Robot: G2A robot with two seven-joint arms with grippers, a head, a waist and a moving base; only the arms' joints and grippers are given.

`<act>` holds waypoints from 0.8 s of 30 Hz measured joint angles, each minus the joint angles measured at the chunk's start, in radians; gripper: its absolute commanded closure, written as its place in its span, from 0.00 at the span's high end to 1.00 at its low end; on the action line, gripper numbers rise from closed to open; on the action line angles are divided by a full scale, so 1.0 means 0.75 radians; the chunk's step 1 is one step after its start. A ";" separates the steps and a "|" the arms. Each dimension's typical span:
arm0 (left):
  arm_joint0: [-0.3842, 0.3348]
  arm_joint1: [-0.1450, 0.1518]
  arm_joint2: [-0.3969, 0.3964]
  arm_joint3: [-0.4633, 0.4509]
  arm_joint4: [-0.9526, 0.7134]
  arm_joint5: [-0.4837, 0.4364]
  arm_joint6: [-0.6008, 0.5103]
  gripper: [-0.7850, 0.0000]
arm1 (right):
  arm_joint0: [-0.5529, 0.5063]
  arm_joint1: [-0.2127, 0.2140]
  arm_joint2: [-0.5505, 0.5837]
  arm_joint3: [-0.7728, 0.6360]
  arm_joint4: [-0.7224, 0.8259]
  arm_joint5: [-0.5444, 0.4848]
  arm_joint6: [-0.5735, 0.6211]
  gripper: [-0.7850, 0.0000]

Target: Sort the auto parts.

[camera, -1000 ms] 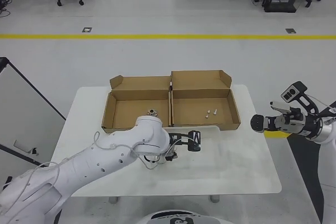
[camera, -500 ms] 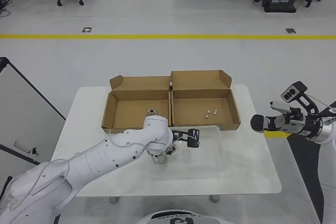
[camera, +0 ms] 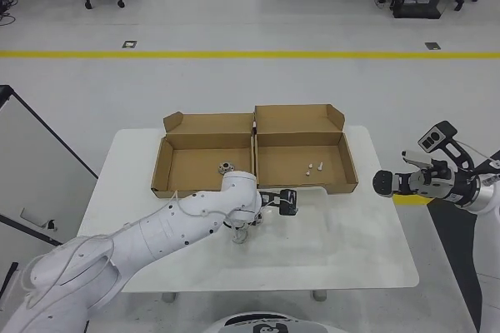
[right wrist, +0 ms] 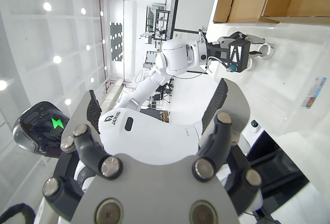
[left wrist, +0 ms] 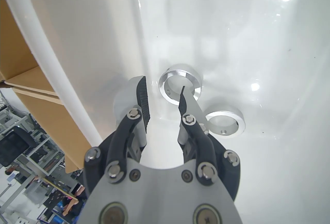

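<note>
Two silver metal rings lie in a clear tray [camera: 313, 191]. My left gripper [left wrist: 162, 83] is open over the nearer ring [left wrist: 191, 74], with one finger inside its hole and the other outside its wall. The second ring [left wrist: 226, 120] lies just beside it, untouched. In the right wrist view the left gripper [right wrist: 258, 47] shows at a ring [right wrist: 267, 50]. A flanged metal part [camera: 226, 167] sits in the left cardboard box [camera: 183, 166]. Small white parts [camera: 313, 169] lie in the right box [camera: 333, 158]. My right gripper [right wrist: 157, 87] hangs open and empty off the table's right side.
The two open cardboard boxes stand side by side at the table's far edge, right behind the tray. The tray's white rim [left wrist: 38, 29] runs close along the left gripper. Bare white table [camera: 358, 241] lies to the right of the tray.
The left arm has swung its wrist slightly toward the boxes and settled its gripper lower in the tray. The right arm has not moved.
</note>
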 measured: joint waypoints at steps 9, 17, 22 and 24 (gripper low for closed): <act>0.008 -0.028 0.006 0.042 -0.001 -0.034 0.000 0.40 | 0.000 0.000 0.000 0.000 0.000 0.000 0.000 1.00; 0.006 -0.042 0.001 0.066 -0.099 -0.103 -0.017 0.41 | 0.000 0.000 0.000 0.000 0.000 0.000 0.000 1.00; -0.027 -0.043 0.035 0.082 -0.179 -0.115 -0.004 0.41 | 0.000 0.000 0.000 0.000 0.000 0.000 0.000 1.00; -0.046 -0.041 0.052 0.080 -0.221 -0.116 -0.002 0.41 | 0.000 0.000 0.000 0.000 0.000 0.000 0.000 1.00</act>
